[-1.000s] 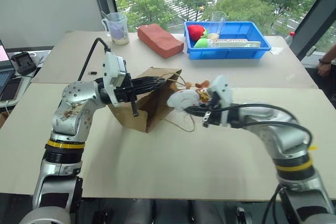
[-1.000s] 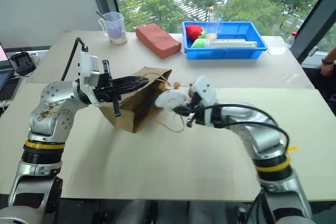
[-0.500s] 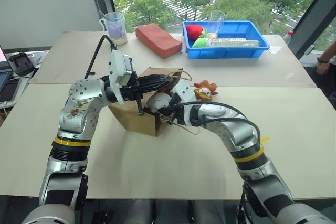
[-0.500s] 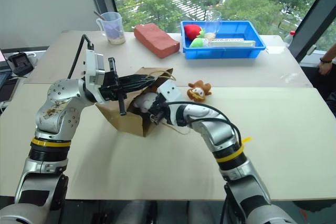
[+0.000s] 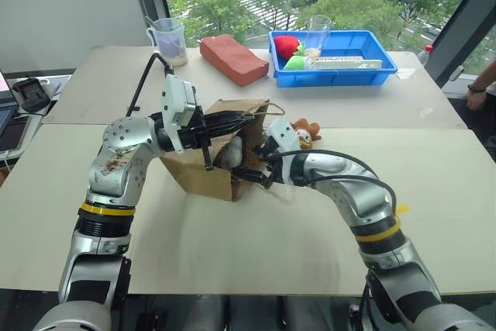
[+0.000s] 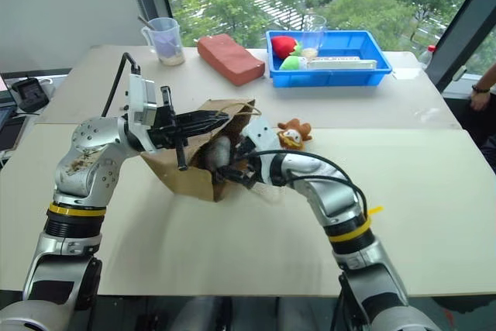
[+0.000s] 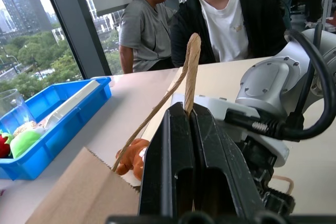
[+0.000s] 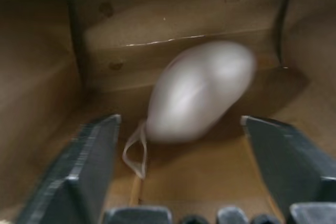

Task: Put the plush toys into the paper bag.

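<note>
With the white toy [image 8: 197, 92] lying loose inside the paper bag [image 5: 203, 176], just ahead of the spread right pincer [image 8: 181, 166], that pincer should be drawn out slowly while the bag's handle [image 7: 190, 72] is kept pinched by the left pincer [image 7: 193, 145].

The counter [image 5: 256, 222] is seen from above and behind both arms by the 2 head views, angled forward and down toward the windows. Almost the same scene is shared by them: the paper bag [image 5: 203, 170], the blue tray [image 5: 350, 75] and the pale far counter. The left wrist view is taken close along the left tool [image 7: 193, 157], level across the counter toward 2 seated people [image 7: 199, 19]. The right wrist view is aimed from very near into the bag's interior at the white plush toy [image 8: 197, 90].
</note>
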You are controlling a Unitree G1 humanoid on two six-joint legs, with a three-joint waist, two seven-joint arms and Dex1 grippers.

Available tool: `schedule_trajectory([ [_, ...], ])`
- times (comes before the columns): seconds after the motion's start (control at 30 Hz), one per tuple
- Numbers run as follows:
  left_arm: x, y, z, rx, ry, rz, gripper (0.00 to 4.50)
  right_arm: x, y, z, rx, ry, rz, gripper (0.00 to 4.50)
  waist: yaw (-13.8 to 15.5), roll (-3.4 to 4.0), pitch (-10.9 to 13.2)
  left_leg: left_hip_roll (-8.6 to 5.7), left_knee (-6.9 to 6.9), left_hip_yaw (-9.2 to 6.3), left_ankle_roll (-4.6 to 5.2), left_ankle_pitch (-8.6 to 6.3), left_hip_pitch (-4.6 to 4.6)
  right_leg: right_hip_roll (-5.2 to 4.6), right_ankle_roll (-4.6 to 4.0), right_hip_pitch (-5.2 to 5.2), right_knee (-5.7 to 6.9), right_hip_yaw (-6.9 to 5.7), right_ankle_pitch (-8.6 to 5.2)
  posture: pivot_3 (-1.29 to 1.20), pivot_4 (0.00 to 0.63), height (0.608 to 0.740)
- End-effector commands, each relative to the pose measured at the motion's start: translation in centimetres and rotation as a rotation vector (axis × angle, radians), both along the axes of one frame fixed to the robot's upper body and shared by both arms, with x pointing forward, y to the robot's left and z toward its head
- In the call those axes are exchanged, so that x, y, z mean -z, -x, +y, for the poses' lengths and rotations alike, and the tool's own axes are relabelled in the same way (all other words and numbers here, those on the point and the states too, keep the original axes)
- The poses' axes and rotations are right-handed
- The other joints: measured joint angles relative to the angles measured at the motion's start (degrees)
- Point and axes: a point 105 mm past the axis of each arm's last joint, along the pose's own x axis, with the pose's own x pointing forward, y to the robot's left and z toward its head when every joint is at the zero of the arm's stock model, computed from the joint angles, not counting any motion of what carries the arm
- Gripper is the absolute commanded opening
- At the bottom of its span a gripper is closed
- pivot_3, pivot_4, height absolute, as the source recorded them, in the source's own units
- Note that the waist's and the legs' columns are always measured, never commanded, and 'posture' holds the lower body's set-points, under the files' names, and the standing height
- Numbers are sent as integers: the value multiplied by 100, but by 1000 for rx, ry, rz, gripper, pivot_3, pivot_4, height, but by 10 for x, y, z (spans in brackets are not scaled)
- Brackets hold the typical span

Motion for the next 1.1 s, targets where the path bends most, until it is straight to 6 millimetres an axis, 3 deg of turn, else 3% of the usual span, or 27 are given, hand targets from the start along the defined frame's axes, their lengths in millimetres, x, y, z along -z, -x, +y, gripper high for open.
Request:
schedule_trajectory([
  [0.03, -11, 2, 0, 1, 8, -53, 0, -23, 7, -13, -6, -79, -69, 4492, 1, 0, 0, -1, 1, 0, 0, 0, -1, -1, 0, 1, 0, 0, 0, 0, 150, 740],
  [0.17, -11, 2, 0, 0, 7, -55, 0, -30, 5, -28, 32, -92, -96, 4492, -20, 0, 0, -1, 3, 4, 1, 0, 3, -1, 0, 2, -5, 5, 0, 0, 150, 740],
  [0.4, -11, 1, 4, -9, 0, -56, 0, -36, -27, -111, 347, -6, -217, 4492, 15, 0, 0, -5, 4, 4, 2, -1, 5, -6, 0, 12, -12, 3, 0, 0, 150, 740],
  [0.5, -9, 1, 5, -12, -2, -53, 0, -29, -46, -133, 453, 58, -239, 4492, 3, 0, 0, -3, 3, 6, 3, -1, 8, -4, 0, 14, -13, 4, 0, 0, 150, 740],
  [0.6, -9, 1, 3, -11, -1, -54, 0, -19, -62, -137, 499, 88, -224, 4492, -34, 0, 0, -1, 2, 9, 2, -1, 10, -1, 0, 12, -11, 8, 0, 0, 150, 740],
  [0.77, -11, 1, 5, -15, -7, -62, 0, -3, -81, -119, 492, 53, -125, 4492, -74, 0, 0, 5, -1, 12, 2, -1, 11, 3, 0, 8, -8, 15, 0, 0, 150, 740],
  [0.93, -10, 3, 6, -21, -11, -65, 0, 8, -89, -116, 531, -21, -1, 4492, -30, 0, 0, 12, -3, 8, 2, -1, 5, 0, 0, 7, -1, 12, 0, 0, 150, 740],
  [1.1, -10, 5, 7, -27, -13, -65, 0, 19, -91, -114, 544, 32, 8, 4492, -23, 0, 0, 7, -3, 8, 3, -2, 1, -5, 0, 7, 1, 12, 0, 0, 150, 740],
])
